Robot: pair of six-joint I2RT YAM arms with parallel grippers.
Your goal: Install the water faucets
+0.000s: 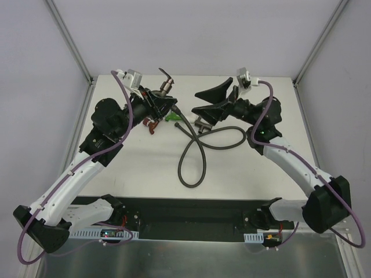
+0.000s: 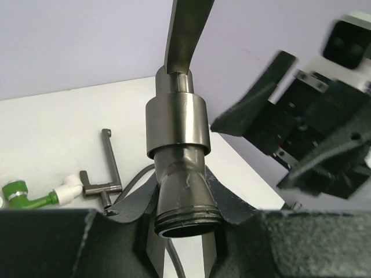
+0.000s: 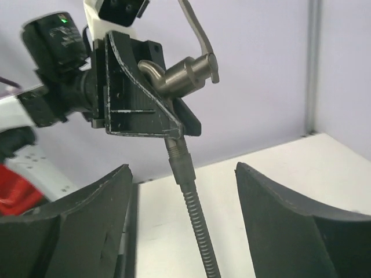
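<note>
My left gripper (image 1: 159, 101) is shut on the dull grey-brown metal faucet (image 1: 167, 87) and holds it above the table, lever handle up. In the left wrist view the faucet (image 2: 177, 133) fills the centre between the jaws, threaded mouth toward the camera. The dark flexible hose (image 1: 191, 156) hangs from it and loops on the table. My right gripper (image 1: 197, 102) is open just right of the faucet; in its wrist view the hose (image 3: 197, 226) hangs between its fingers (image 3: 272, 208), untouched. Green (image 2: 20, 196) and white (image 2: 69, 188) plastic faucets lie on the table; a red one (image 1: 152, 124) lies under the left wrist.
A dark T-shaped pipe piece (image 2: 107, 174) lies by the plastic faucets, also seen near the hose in the top view (image 1: 202, 124). Grey walls and metal frame posts (image 1: 69, 40) bound the white table (image 1: 249, 168).
</note>
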